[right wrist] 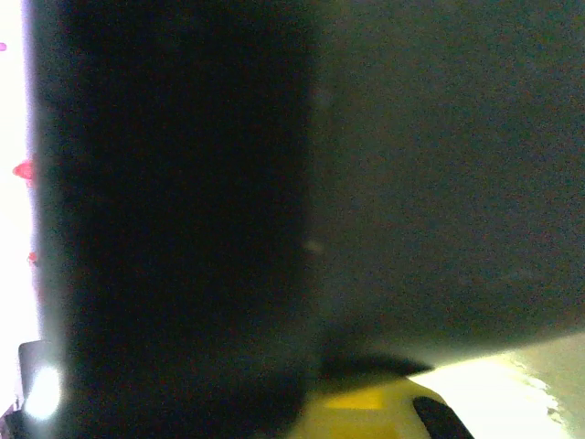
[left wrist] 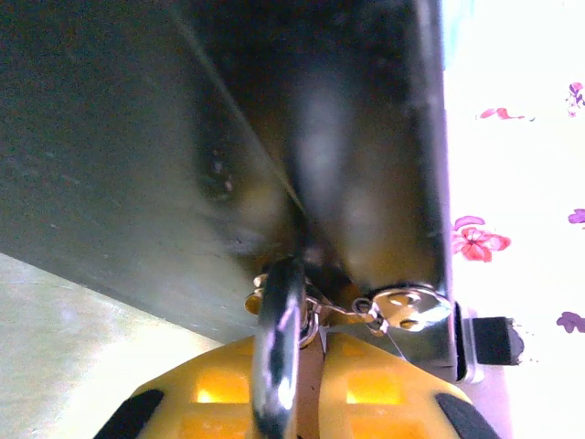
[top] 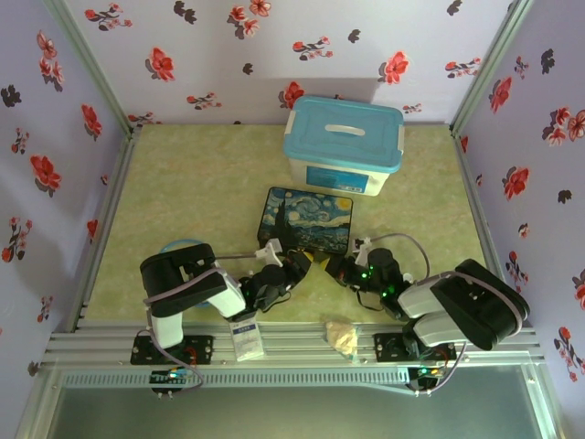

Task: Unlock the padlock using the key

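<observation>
The painted tin point(top: 309, 218) lies mid-table, and both arms meet at its near edge. My left gripper point(top: 300, 263) is there, and in the left wrist view its yellow fingers point(left wrist: 219, 389) are shut on the padlock, whose silver shackle point(left wrist: 279, 338) rises between them to the tin's dark wall point(left wrist: 137, 137). A bit of brass point(left wrist: 256, 297) shows by the shackle. A silver clasp plate point(left wrist: 407, 306) sits just to its right. My right gripper point(top: 331, 265) faces the left one, hard against the tin point(right wrist: 439, 183); one yellow finger point(right wrist: 366, 412) shows. The key is hidden.
A white box with a blue lid point(top: 343, 146) stands behind the tin. A small white card point(top: 245, 338) and a pale crumpled lump point(top: 343, 337) lie on the near rail between the arm bases. Flowered walls close in three sides.
</observation>
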`<action>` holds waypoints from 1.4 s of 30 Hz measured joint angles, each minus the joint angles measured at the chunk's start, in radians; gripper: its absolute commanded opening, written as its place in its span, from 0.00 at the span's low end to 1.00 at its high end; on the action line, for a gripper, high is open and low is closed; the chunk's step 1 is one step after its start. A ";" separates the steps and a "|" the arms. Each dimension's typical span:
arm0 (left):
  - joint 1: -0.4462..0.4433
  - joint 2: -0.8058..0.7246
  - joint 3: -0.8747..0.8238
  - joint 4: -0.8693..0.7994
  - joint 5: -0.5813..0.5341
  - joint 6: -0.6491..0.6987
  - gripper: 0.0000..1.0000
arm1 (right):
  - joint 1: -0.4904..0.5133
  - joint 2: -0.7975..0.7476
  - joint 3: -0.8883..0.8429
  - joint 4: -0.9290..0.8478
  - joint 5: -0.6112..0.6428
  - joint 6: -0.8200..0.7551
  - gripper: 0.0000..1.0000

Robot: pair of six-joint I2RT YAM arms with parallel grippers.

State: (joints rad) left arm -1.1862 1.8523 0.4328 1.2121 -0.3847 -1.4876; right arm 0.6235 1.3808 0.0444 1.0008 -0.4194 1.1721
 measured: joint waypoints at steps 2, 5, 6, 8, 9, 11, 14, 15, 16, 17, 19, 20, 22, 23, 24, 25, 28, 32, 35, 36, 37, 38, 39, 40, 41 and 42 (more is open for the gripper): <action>0.000 0.000 0.000 0.000 0.000 -0.001 0.00 | 0.000 0.002 -0.004 0.000 0.000 0.000 0.00; 0.000 0.000 0.000 0.000 0.000 -0.003 0.00 | 0.000 0.013 -0.008 0.024 0.000 0.004 0.00; 0.000 0.000 0.000 0.000 0.000 -0.004 0.00 | 0.000 0.020 -0.008 0.037 0.000 0.008 0.00; 0.000 0.000 0.000 0.000 0.000 -0.004 0.00 | 0.000 0.038 -0.008 0.072 -0.001 0.013 0.00; 0.000 0.000 0.000 0.000 0.000 -0.005 0.00 | 0.000 0.049 -0.008 0.090 -0.002 0.016 0.00; 0.000 0.000 0.000 0.000 0.000 -0.005 0.00 | 0.000 0.071 -0.008 0.119 -0.003 0.018 0.00; 0.000 0.000 0.000 0.000 0.000 -0.005 0.00 | 0.000 0.109 -0.009 0.164 -0.004 0.023 0.00; 0.000 0.000 0.000 0.000 0.000 -0.006 0.00 | 0.000 0.126 -0.009 0.185 -0.008 0.027 0.00; 0.000 0.000 0.000 0.000 0.000 -0.007 0.00 | 0.000 0.145 -0.009 0.208 -0.012 0.032 0.00; 0.000 0.000 0.000 0.000 0.000 -0.007 0.00 | 0.000 0.165 -0.008 0.230 -0.016 0.036 0.00; 0.002 0.001 0.000 -0.001 0.001 -0.008 0.00 | 0.000 0.208 -0.008 0.277 -0.026 0.044 0.00; 0.003 0.002 0.000 -0.001 0.001 -0.010 0.00 | 0.000 0.220 -0.008 0.290 -0.027 0.044 0.00; 0.004 0.003 0.000 -0.001 0.001 -0.011 0.00 | 0.000 0.238 -0.009 0.314 -0.030 0.044 0.00; 0.005 0.003 0.000 -0.001 0.001 -0.011 0.00 | 0.000 0.239 -0.009 0.316 -0.030 0.043 0.00; 0.005 0.003 0.000 0.000 0.001 -0.012 0.00 | 0.000 0.237 -0.010 0.319 -0.030 0.043 0.00; 0.005 0.003 0.000 0.001 0.001 -0.015 0.00 | 0.000 0.232 -0.013 0.319 -0.030 0.043 0.00; 0.005 0.003 0.000 0.006 0.004 -0.019 0.00 | 0.000 0.197 -0.026 0.312 -0.030 0.040 0.00; 0.008 0.003 0.000 0.016 0.005 -0.019 0.00 | -0.002 0.173 -0.026 0.296 -0.031 0.040 0.00; 0.010 0.003 0.000 0.018 0.004 -0.019 0.00 | -0.002 0.177 -0.018 0.295 -0.034 0.041 0.00; 0.011 0.003 0.000 0.018 0.004 -0.019 0.00 | -0.002 0.188 -0.015 0.303 -0.034 0.042 0.00; 0.013 0.003 0.000 0.018 0.004 -0.020 0.00 | -0.002 0.197 -0.011 0.306 -0.036 0.042 0.00; 0.015 0.003 0.000 0.018 0.004 -0.022 0.00 | -0.002 0.208 -0.005 0.311 -0.038 0.043 0.00; 0.018 0.003 0.000 0.018 0.004 -0.023 0.00 | -0.002 0.216 0.000 0.312 -0.040 0.044 0.00; 0.020 0.003 0.000 0.018 0.005 -0.026 0.00 | -0.003 0.222 0.005 0.312 -0.042 0.044 0.00; 0.021 0.003 0.000 0.018 0.006 -0.027 0.00 | -0.004 0.230 0.012 0.313 -0.045 0.044 0.00; 0.021 0.003 0.001 0.016 0.009 -0.026 0.00 | -0.005 0.236 0.018 0.312 -0.048 0.044 0.00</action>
State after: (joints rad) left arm -1.1648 1.8557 0.4339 1.2282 -0.3759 -1.5139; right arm 0.6182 1.6169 0.0628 1.3128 -0.4675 1.2160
